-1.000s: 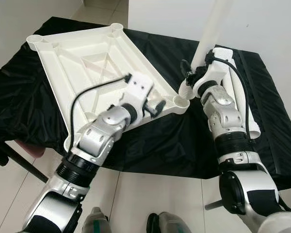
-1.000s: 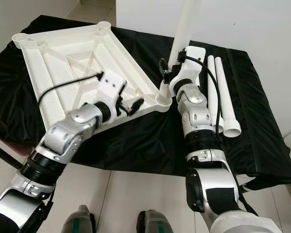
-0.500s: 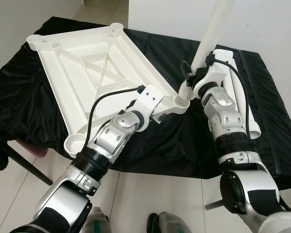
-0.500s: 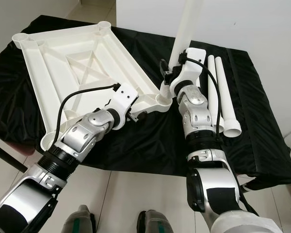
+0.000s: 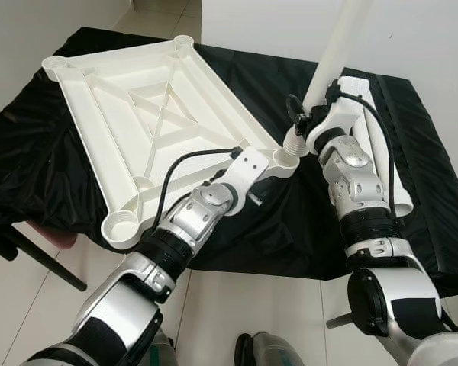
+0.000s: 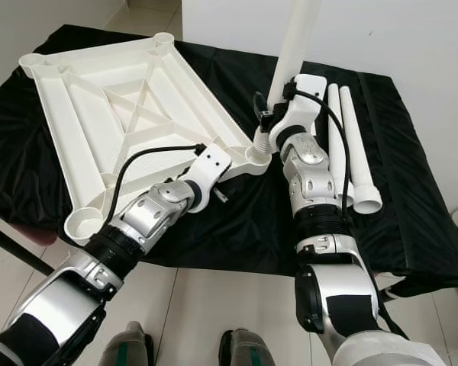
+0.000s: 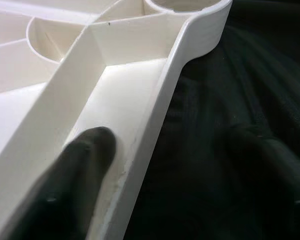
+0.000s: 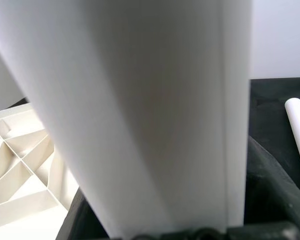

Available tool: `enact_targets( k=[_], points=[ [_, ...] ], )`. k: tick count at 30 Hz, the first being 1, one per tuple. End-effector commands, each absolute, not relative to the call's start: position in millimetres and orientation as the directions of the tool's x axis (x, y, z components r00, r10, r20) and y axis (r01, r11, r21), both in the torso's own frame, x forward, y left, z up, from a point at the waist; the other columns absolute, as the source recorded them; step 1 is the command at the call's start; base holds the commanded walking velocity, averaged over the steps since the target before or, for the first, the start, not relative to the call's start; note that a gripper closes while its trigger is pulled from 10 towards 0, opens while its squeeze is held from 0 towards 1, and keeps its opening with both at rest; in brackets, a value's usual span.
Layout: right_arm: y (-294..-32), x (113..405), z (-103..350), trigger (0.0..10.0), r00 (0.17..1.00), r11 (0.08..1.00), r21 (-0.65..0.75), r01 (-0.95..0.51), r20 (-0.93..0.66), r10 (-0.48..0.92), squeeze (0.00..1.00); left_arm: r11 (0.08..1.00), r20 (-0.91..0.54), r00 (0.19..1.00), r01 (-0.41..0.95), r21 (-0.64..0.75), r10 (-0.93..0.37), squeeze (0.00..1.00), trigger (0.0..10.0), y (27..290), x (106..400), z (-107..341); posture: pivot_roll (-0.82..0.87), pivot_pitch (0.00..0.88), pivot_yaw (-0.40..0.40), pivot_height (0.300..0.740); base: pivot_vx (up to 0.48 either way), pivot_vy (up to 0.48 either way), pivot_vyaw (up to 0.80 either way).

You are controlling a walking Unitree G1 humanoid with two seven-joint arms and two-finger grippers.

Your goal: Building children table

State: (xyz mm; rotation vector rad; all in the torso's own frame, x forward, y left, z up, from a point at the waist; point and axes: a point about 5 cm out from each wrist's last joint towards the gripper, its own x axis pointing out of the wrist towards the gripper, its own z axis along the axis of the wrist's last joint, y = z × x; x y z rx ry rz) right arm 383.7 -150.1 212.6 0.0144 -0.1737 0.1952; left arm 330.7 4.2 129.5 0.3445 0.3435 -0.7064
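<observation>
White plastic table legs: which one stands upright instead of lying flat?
The white plastic leg held by the right gripper, its foot in the upturned white tabletop's right-hand corner socket. The two other legs lie on the black cloth.

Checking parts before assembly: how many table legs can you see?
3: one leg upright at the tabletop corner, held by the right gripper; two spare legs lying on the black cloth. Others may be hidden.

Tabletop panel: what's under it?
The white tabletop panel lies upside down on black cloth. What the cloth covers is hidden.
</observation>
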Motion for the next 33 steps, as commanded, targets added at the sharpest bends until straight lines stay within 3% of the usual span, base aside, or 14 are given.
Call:
enact_targets(
  k=[1, 11, 28, 29, 30, 32, 33],
  points=[
    [-155.0, 381.9, 216.5, 10.0, 0.963, 0.984, -0.006, -0.181, 0.201, 0.178, 0.00, 0.627, -0.428, 0.621, 0.765, 0.147, -0.657, 0.00, 0.0, -0.8, 328.2, 130.5, -0.01, 0.027, -0.023, 0.740, 0.000, 0.000, 0.00],
    [-156.1, 382.0, 216.4, 10.0, 0.964, 0.984, -0.010, -0.178, 0.201, 0.177, 0.00, 0.592, -0.425, 0.586, 0.795, 0.137, -0.689, 0.00, 0.0, 4.9, 326.8, 131.7, 0.00, 0.019, -0.018, 0.740, 0.000, 0.000, 0.00],
    [-152.3, 383.0, 215.2, 10.0, 0.962, 0.981, -0.010, -0.194, 0.194, 0.192, 0.00, 0.464, -0.455, 0.487, 0.869, 0.169, -0.745, 0.00, 0.0, 39.6, 304.8, 131.1, 0.02, 0.027, -0.028, 0.740, 0.000, 0.000, 0.00],
    [-152.3, 382.9, 214.6, 10.0, 0.962, 0.981, -0.009, -0.196, 0.192, 0.194, 0.00, 0.471, -0.456, 0.499, 0.863, 0.183, -0.737, 0.00, 7.8, 40.6, 305.7, 131.7, 0.02, 0.030, -0.031, 0.740, 0.000, 0.000, 0.00],
    [-152.0, 382.9, 213.9, 10.0, 0.962, 0.980, -0.007, -0.198, 0.189, 0.196, 0.00, 0.481, -0.458, 0.512, 0.855, 0.193, -0.726, 0.00, 9.8, 41.4, 307.2, 131.9, 0.02, 0.030, -0.033, 0.740, 0.000, 0.000, 0.00],
    [-150.6, 382.4, 211.9, 10.0, 0.962, 0.978, -0.007, -0.208, 0.181, 0.206, 0.00, 0.494, -0.459, 0.519, 0.850, 0.183, -0.721, 0.00, 10.0, 41.4, 308.7, 132.6, 0.02, 0.035, -0.039, 0.740, 0.000, 0.000, 0.00],
    [-148.4, 381.5, 210.1, 10.0, 0.960, 0.975, -0.010, -0.221, 0.173, 0.219, 0.00, 0.501, -0.451, 0.520, 0.848, 0.173, -0.725, 1.00, 10.0, 42.0, 309.5, 134.6, 0.02, 0.036, -0.041, 0.740, 0.000, 0.000, 0.00]
  ],
)
